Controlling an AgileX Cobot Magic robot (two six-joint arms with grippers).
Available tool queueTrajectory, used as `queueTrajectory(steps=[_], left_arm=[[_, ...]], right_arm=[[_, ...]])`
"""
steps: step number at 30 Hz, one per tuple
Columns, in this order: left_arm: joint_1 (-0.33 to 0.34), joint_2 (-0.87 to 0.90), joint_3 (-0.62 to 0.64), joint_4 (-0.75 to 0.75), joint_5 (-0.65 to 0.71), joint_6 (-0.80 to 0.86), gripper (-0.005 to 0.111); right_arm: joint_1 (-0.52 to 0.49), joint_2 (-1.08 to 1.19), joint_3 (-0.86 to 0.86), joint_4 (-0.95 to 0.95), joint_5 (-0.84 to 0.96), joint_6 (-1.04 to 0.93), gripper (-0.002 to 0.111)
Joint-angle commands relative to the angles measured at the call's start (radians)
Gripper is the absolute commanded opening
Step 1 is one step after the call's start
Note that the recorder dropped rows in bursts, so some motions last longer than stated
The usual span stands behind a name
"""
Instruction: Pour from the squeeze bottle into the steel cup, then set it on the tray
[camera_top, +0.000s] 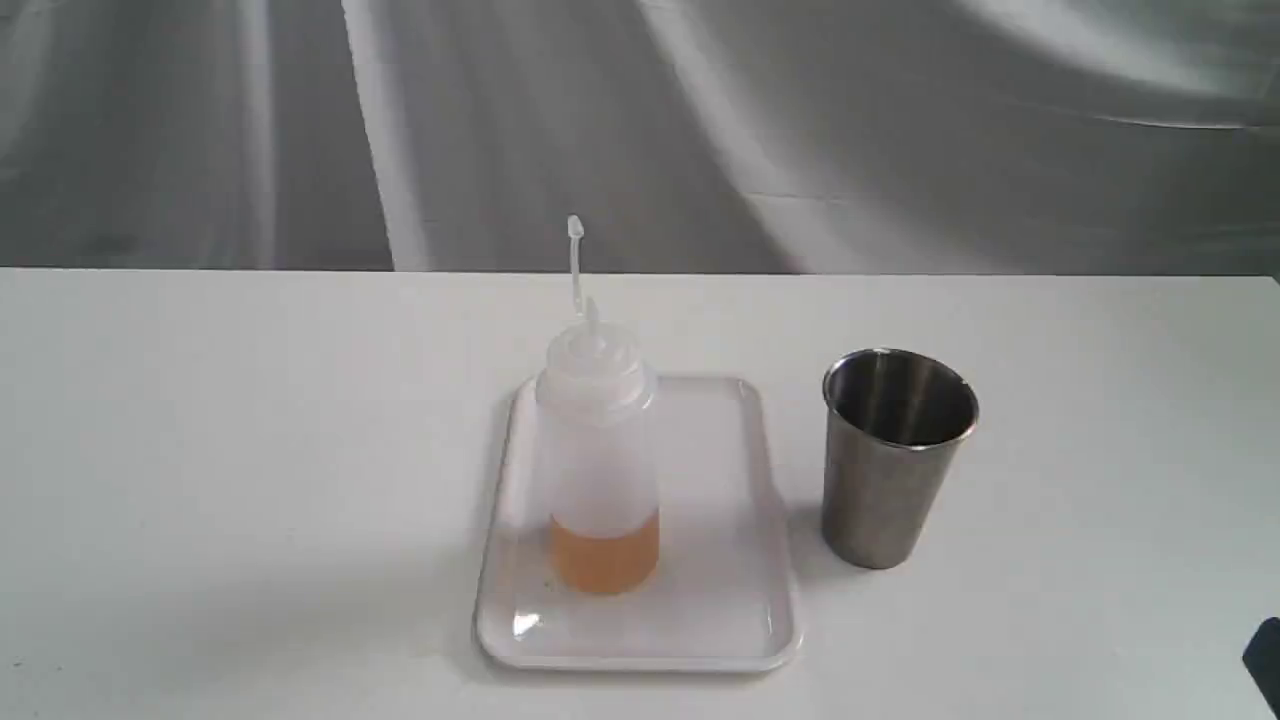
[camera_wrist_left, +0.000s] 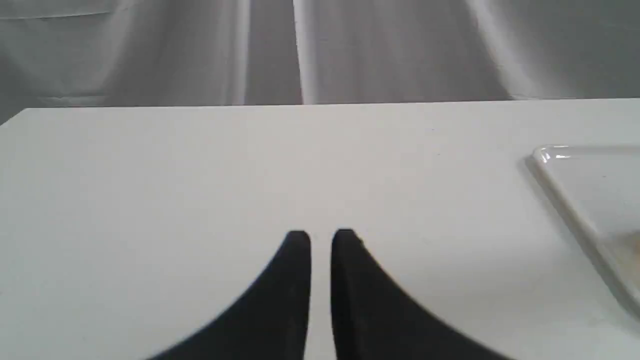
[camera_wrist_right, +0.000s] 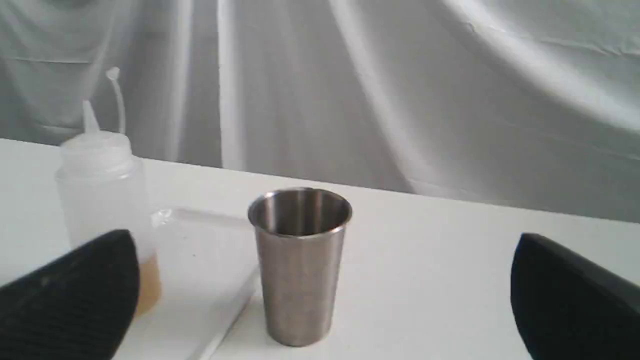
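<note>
The squeeze bottle (camera_top: 600, 460) stands upright on the white tray (camera_top: 720, 600), amber liquid in its lower part, its tip cap hanging up on its tether. The steel cup (camera_top: 893, 455) stands upright on the table just right of the tray. In the right wrist view my right gripper (camera_wrist_right: 325, 295) is wide open, with the steel cup (camera_wrist_right: 299, 265) centred beyond its fingers and the squeeze bottle (camera_wrist_right: 102, 200) on the tray (camera_wrist_right: 200, 260) further off. My left gripper (camera_wrist_left: 321, 240) is shut with nothing in it, well above bare table, the tray's corner (camera_wrist_left: 565, 165) off to one side.
A grey draped cloth (camera_top: 640, 130) hangs behind the white table's (camera_top: 250, 450) far edge. A dark bit of the right arm (camera_top: 1265, 660) shows at the exterior view's lower right corner.
</note>
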Motion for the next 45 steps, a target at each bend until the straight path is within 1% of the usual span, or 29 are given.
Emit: queueTrajectory(steps=[1,4,8,15,21,25,30,35,37,40,42,45], left_arm=[[-0.008,-0.003,0.004,-0.001,-0.007,-0.004,0.008],[-0.008,-0.003,0.004,-0.001,-0.007,-0.004,0.008],[-0.008,-0.003,0.004,-0.001,-0.007,-0.004,0.008],[-0.008,-0.003,0.004,-0.001,-0.007,-0.001,0.008],[-0.008,-0.003,0.004,-0.001,-0.007,-0.001,0.008],[-0.008,-0.003,0.004,-0.001,-0.007,-0.005,0.008],[-0.008,-0.003,0.004,-0.001,-0.007,-0.005,0.008],[-0.008,-0.003,0.004,-0.001,-0.007,-0.001,0.008],[-0.008,-0.003,0.004,-0.001,-0.007,-0.001,0.008],[-0.008,-0.003,0.004,-0.001,-0.007,-0.001,0.008],[-0.008,-0.003,0.004,-0.001,-0.007,-0.001,0.008],[-0.008,-0.003,0.004,-0.001,-0.007,-0.001,0.008]], right_arm=[[-0.056,-0.013,0.026,0.007,0.035,0.006,0.105],[-0.103,-0.052,0.058,0.007,0.037,0.006,0.105],[-0.155,-0.140,0.058,0.007,0.066,0.012,0.105],[-0.229,-0.147,0.058,-0.014,0.128,0.012,0.105],[-0.231,-0.147,0.058,-0.152,0.130,0.012,0.105],[-0.231,-0.147,0.058,-0.150,0.130,0.012,0.105],[-0.231,-0.147,0.058,-0.080,0.130,0.012,0.105],[-0.231,-0.147,0.058,-0.066,0.130,0.009,0.105],[-0.231,-0.147,0.058,-0.122,0.129,-0.060,0.104],[-0.231,-0.147,0.058,-0.128,0.126,-0.193,0.103],[-0.231,-0.147,0.058,-0.091,0.100,-0.275,0.103],[-0.231,-0.147,0.058,0.015,0.015,-0.388,0.103]])
